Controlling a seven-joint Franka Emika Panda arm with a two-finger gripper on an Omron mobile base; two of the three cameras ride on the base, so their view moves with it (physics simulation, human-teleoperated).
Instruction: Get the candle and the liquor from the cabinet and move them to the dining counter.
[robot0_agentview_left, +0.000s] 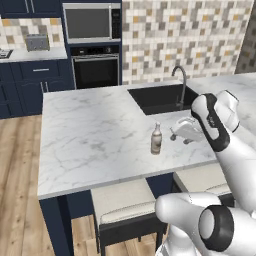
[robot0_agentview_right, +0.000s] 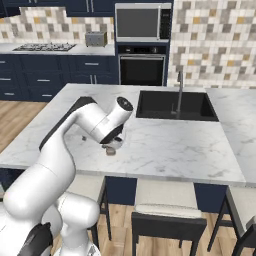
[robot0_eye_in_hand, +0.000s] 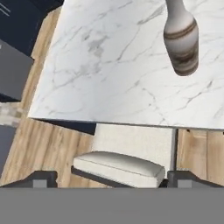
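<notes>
- Liquor bottle (robot0_agentview_left: 156, 138) stands upright on the dining counter (robot0_agentview_left: 90, 135), between the counter's front edge and the black sink (robot0_agentview_left: 160, 97), near the faucet (robot0_agentview_left: 180, 80).
- My claw (robot0_eye_in_hand: 111, 177) is released, fingers spread wide, holding nothing; bottle sits apart from it.
- Judgement: the liquor half looks done.
- Candle: none on the counter that I can make out; that fetch from the cabinet seems left.
- Stool (robot0_eye_in_hand: 120, 168) below me.

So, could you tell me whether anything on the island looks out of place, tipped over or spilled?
Nothing stands out. The liquor bottle stands upright on the dining counter, with no spill around it. The end effector hangs open beside it, holding nothing.
</notes>
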